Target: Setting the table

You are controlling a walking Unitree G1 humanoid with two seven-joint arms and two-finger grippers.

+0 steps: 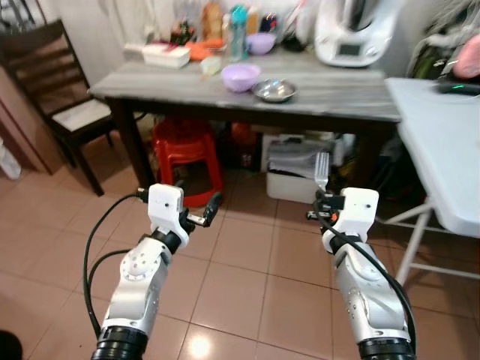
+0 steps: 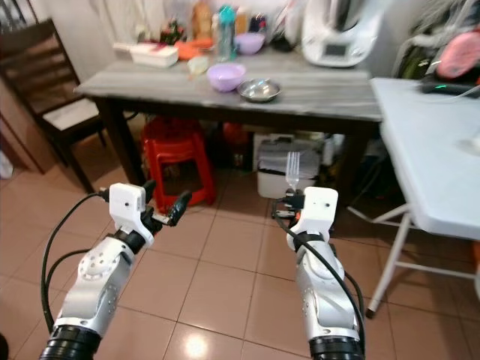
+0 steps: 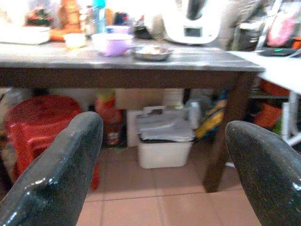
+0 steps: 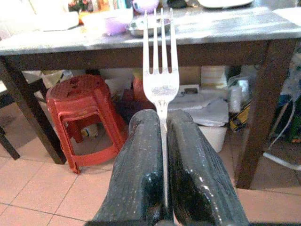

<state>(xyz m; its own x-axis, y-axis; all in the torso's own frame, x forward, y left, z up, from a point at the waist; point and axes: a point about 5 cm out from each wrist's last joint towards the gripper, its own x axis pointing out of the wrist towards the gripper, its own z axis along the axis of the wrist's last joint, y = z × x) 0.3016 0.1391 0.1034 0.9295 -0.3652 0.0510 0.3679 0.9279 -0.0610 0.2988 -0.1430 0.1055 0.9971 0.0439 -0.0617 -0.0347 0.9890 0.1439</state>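
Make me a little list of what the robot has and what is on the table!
right tool: shut on the fork, tines up
left tool: open, holding nothing
where the robot is: on the tiled floor, short of the table
on the table: purple bowl, metal bowl beside it, white box, blue bottle, white appliance
under the table: red stool, white bin
left of the table: dark chair
right of the table: white table
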